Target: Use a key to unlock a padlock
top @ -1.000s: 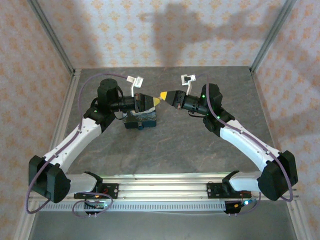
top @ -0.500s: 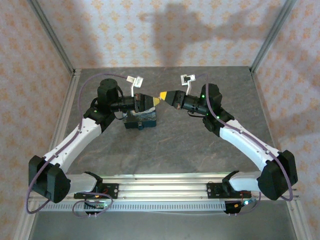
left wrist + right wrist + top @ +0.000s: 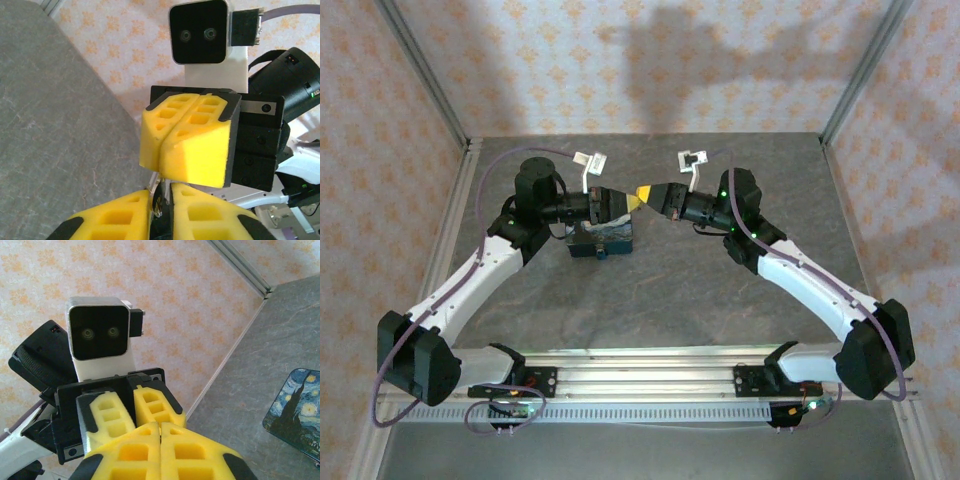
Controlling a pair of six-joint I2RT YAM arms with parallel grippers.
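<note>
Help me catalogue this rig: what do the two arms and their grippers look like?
Both arms, left arm and right arm, have white links, black joints with green lights, and a purple cable each. The left gripper and right gripper have yellow fingers with square recesses on black mounts.

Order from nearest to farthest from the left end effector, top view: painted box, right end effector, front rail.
1. The right end effector, facing the left end effector.
2. The painted box, close on its near side.
3. The front rail, near table edge.
</note>
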